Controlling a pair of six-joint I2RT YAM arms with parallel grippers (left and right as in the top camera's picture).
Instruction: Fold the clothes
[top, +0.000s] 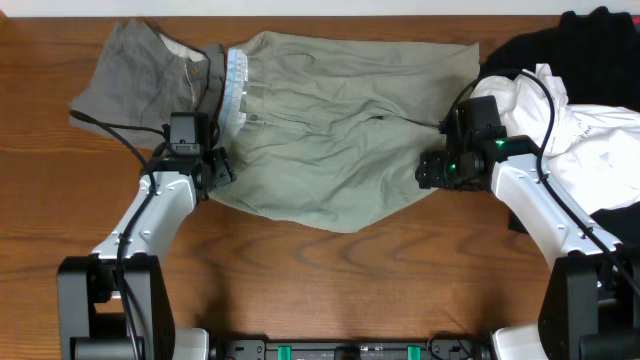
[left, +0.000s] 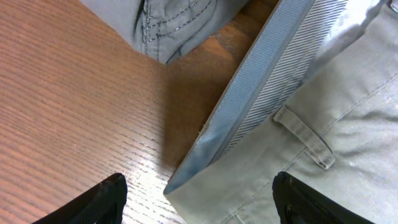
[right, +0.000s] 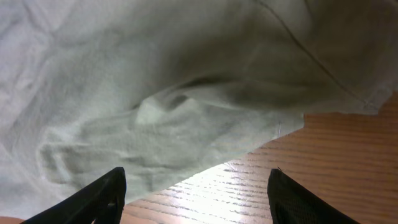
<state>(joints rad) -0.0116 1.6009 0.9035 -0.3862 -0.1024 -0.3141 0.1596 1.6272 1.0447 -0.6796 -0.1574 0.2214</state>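
wooden table (top: 330, 290) carries the khaki shorts (top: 340, 130) spread at its far middle, long axis side to side, waistband (left: 249, 106) toward my left gripper (top: 218, 168), leg hem toward my right gripper (top: 432, 170). both hang wide-jawed and empty, each over the near corner on its own side. bare wood lies nearer me for the fold; grey shorts (top: 140, 75) crowd the left edge, white shirt (top: 570, 130) the right.

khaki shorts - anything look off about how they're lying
Yes: the khaki shorts lie wrinkled and slightly askew, and at their left end the waistband is flipped open, showing its pale blue striped lining.
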